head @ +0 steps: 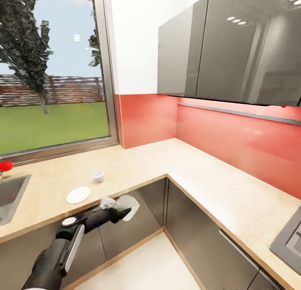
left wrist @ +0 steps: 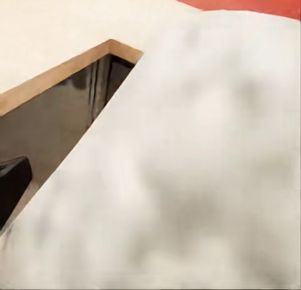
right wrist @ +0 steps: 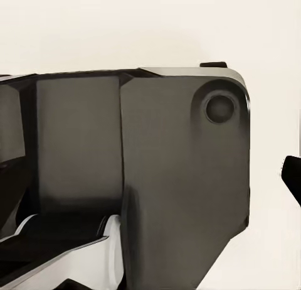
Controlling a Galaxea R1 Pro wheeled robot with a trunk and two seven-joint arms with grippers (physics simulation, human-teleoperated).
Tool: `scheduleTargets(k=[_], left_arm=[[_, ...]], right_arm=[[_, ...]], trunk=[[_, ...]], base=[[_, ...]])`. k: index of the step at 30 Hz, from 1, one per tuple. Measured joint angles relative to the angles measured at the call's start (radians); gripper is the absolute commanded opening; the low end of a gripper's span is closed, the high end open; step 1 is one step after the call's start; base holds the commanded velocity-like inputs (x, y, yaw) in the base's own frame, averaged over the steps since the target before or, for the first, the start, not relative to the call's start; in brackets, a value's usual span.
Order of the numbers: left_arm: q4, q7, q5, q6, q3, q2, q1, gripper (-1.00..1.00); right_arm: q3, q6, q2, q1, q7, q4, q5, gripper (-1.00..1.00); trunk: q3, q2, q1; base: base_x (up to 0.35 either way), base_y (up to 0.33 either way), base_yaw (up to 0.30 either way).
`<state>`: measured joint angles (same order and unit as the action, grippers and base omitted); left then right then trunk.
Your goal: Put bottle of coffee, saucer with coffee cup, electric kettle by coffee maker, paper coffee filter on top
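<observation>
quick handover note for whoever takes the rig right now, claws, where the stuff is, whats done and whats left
Left claw: shut on the paper coffee filter, held in front of the countertop edge near the inner corner; the filter also shows close up from the left wrist.
Right claw: empty.
On the countertop: saucer with the coffee cup standing apart from it, not on it, both near the sink.
Done: filter picked up.
Left: filter onto the coffee maker, cup onto saucer beside it, coffee bottle and electric kettle next to it. None of those three is in sight, so find the coffee maker first.
</observation>
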<state>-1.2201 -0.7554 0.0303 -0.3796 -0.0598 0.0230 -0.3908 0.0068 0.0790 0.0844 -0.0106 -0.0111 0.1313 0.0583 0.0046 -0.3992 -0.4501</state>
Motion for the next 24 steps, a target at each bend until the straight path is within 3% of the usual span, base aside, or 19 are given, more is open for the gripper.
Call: scheduleTargets(k=[1, 3, 4, 7, 11, 12, 13, 14, 19, 20, 21, 24], left_arm=[[0.000, -0.003, 0.001, 0.010, -0.001, 0.000, 0.022, -1.00], [0.020, -0.002, 0.004, 0.153, -0.019, 0.019, 0.152, -1.00], [0.035, 0.000, 0.003, 0.198, -0.040, 0.028, 0.188, -1.00], [0.105, 0.000, 0.003, 0.309, -0.108, 0.036, 0.240, -1.00], [0.276, -0.004, 0.002, 0.442, -0.210, 0.048, 0.264, -1.00], [0.331, -0.005, 0.002, 0.485, -0.248, 0.060, 0.267, -1.00], [0.356, -0.006, 0.001, 0.499, -0.263, 0.066, 0.267, -1.00], [0.423, -0.005, 0.001, 0.519, -0.289, 0.088, 0.270, -1.00], [0.472, -0.004, 0.000, 0.528, -0.312, 0.104, 0.271, -1.00], [0.492, -0.003, 0.000, 0.547, -0.314, 0.105, 0.272, -1.00], [0.533, -0.002, -0.002, 0.624, -0.336, 0.105, 0.272, -1.00], [0.558, -0.001, -0.006, 0.652, -0.353, 0.104, 0.272, -1.00]], right_arm=[[0.000, 0.000, 0.000, 0.000, 0.000, 0.000, 0.000, 1.00], [0.000, 0.000, 0.000, 0.000, 0.000, 0.001, 0.000, 1.00], [0.000, 0.000, 0.000, 0.000, 0.000, 0.002, 0.000, 1.00], [0.000, 0.000, 0.000, 0.000, -0.001, 0.004, -0.001, 1.00], [0.001, 0.000, 0.000, 0.000, -0.001, 0.019, -0.001, 1.00], [0.001, -0.001, 0.000, 0.000, -0.001, 0.021, -0.001, 1.00], [0.001, -0.001, 0.000, 0.000, -0.002, 0.021, -0.001, 1.00], [0.001, -0.002, 0.000, 0.000, -0.002, 0.022, -0.001, 1.00], [0.000, -0.002, -0.006, 0.000, -0.001, 0.020, -0.001, 1.00], [0.001, -0.002, -0.011, 0.000, -0.001, 0.020, -0.001, 1.00], [0.001, -0.002, -0.015, 0.000, 0.000, 0.020, -0.001, 1.00], [0.001, -0.001, -0.015, 0.000, 0.000, 0.019, -0.001, 1.00]], trunk=[[0.000, 0.000, 0.000], [0.000, 0.000, 0.000], [0.000, 0.000, 0.000], [0.000, 0.000, 0.000], [0.000, 0.000, 0.000], [0.000, 0.000, 0.000], [0.000, 0.000, 0.000], [0.000, 0.000, 0.000], [0.000, 0.000, 0.000], [0.000, 0.000, 0.000], [0.000, 0.000, 0.000], [0.000, 0.000, 0.000]], base=[[-0.280, -0.127, 0.147], [-0.281, -0.103, 0.023], [-0.281, -0.090, 0.010], [-0.280, -0.051, 0.004], [-0.279, -0.006, 0.000], [-0.277, -0.001, 0.000], [-0.130, 0.000, 0.000], [-0.083, 0.000, 0.000], [-0.019, 0.000, 0.020], [-0.001, 0.000, 0.244], [0.000, 0.000, 0.259], [0.000, 0.000, 0.268]])
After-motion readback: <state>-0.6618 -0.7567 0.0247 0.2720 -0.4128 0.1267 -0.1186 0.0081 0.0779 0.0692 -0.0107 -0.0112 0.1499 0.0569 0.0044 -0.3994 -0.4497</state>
